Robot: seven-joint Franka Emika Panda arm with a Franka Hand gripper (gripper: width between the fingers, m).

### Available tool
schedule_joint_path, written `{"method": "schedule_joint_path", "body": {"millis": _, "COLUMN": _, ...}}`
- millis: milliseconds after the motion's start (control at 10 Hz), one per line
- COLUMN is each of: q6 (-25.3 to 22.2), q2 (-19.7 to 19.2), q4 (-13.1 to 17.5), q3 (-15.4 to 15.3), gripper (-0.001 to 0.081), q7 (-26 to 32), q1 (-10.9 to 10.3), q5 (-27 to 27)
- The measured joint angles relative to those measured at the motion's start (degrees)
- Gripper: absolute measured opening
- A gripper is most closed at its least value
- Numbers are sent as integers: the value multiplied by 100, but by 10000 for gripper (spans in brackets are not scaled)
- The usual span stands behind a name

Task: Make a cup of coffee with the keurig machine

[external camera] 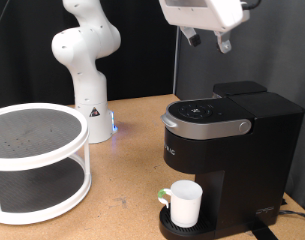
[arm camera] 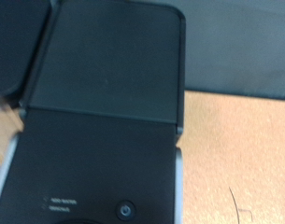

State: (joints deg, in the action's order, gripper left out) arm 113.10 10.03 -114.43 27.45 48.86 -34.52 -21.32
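Observation:
The black keurig machine point(external camera: 227, 150) stands at the exterior view's right, its silver-grey lid handle point(external camera: 202, 126) down and closed. A small white cup point(external camera: 184, 203) sits on the machine's round drip base under the spout. My gripper point(external camera: 209, 40) hangs high above the machine near the exterior view's top, with its two fingers apart and nothing between them. The wrist view looks straight down on the keurig machine point(arm camera: 105, 103), showing its flat black top and a round button point(arm camera: 126, 210). No fingers show in the wrist view.
A white two-tier round shelf point(external camera: 37, 160) stands at the exterior view's left. The robot's white base point(external camera: 89, 95) is behind it on the brown wooden table point(external camera: 127, 185). A grey panel rises behind the machine.

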Motion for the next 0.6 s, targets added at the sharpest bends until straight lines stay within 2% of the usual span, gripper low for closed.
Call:
{"method": "schedule_joint_path", "body": {"millis": 200, "q6": 100, "q2": -213, "q4": 71, "q3": -58, "gripper": 803, "q7": 15, "q1": -13, "q5": 143}}
{"method": "schedule_joint_path", "body": {"millis": 400, "q6": 549, "q2": -316, "q4": -66, "q3": -104, "gripper": 803, "q7": 53, "q1": -18, "q5": 220}}
{"method": "schedule_joint_path", "body": {"millis": 600, "q6": 713, "q2": -407, "q4": -217, "q3": -114, "gripper": 803, "q7": 169, "q1": -17, "q5": 254}}
